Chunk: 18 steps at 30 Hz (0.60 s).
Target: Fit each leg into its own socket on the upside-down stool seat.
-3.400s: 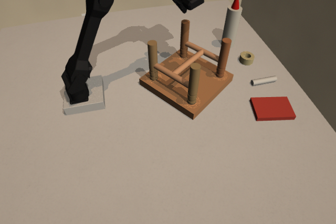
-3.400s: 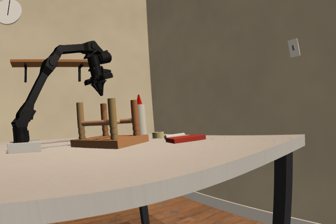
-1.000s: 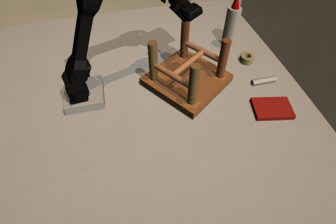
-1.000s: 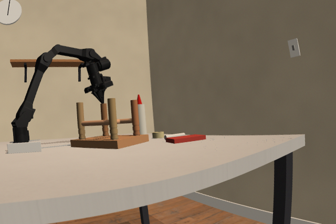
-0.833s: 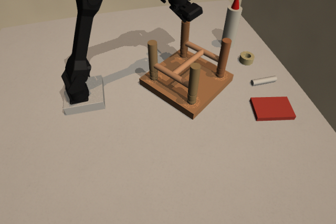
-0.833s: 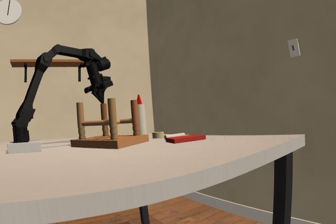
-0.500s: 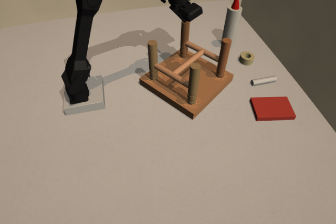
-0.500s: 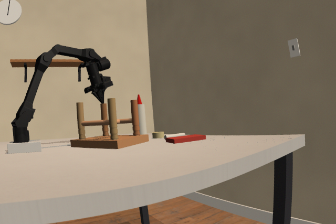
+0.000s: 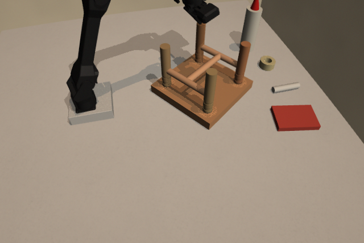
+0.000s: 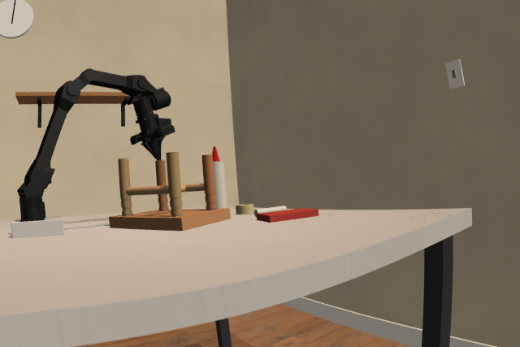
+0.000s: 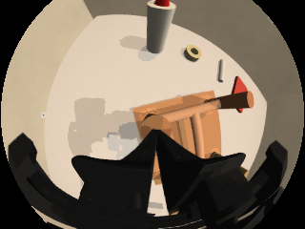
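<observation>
- On the table (image 9: 147, 175) (image 10: 252, 267) (image 11: 95, 72), the stool's seat (image 9: 229, 96) (image 10: 146, 222) (image 11: 210, 97) lay flat, its four legs upright.
- Above the seat's far-left leg (image 9: 200, 40) (image 10: 161, 184) (image 11: 156, 122), the claw (image 9: 202, 21) (image 10: 158, 159) (image 11: 155, 133) was fully closed, empty; whether they touched was unclear.
- Right of the seat, open tabletop reached a red block (image 9: 295, 117) (image 10: 288, 214) (image 11: 239, 91) near the table's edge.

In the top view, the seat (image 9: 227, 93) (image 10: 146, 222) (image 11: 214, 138) at centre is orange-brown; its two nearer-left legs are olive-brown, the other two reddish brown. At right, the slab (image 9: 295, 117) (image 10: 289, 214) (image 11: 239, 88) is plain red, the ring (image 9: 267, 66) (image 10: 244, 209) (image 11: 188, 54) khaki. At upper right, a red cone (image 9: 255, 2) (image 10: 215, 153) (image 11: 163, 2) tops a whitish cylinder (image 9: 250, 27) (image 10: 219, 185) (image 11: 158, 29).
</observation>
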Tool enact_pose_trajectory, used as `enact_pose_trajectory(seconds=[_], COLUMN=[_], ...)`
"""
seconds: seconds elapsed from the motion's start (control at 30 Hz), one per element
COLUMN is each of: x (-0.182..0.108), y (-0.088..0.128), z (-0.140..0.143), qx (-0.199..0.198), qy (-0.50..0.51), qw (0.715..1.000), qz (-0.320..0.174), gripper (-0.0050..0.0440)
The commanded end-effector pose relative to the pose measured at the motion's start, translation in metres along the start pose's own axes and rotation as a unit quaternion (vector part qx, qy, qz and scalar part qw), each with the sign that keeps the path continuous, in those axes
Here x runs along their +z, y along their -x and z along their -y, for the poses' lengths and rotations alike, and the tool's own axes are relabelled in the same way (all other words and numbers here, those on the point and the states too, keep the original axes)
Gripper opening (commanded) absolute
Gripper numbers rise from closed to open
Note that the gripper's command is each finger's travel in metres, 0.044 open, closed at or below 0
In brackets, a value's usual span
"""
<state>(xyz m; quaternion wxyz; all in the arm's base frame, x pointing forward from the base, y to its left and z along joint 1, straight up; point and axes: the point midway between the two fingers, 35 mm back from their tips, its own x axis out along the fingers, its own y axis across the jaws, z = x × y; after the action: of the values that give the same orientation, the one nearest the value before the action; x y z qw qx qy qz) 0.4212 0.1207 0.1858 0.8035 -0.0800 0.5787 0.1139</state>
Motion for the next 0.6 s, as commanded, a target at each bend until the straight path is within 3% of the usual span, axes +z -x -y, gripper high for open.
enact_pose_trajectory(seconds=[0.0, 0.57], x=[-0.010, -0.002], y=[-0.027, -0.008], z=[-0.001, 0.000], qx=[0.001, 0.001], qy=[0.001, 0.001], qw=[0.999, 1.000], qz=[-0.034, -0.022], gripper=[0.0000, 0.0000])
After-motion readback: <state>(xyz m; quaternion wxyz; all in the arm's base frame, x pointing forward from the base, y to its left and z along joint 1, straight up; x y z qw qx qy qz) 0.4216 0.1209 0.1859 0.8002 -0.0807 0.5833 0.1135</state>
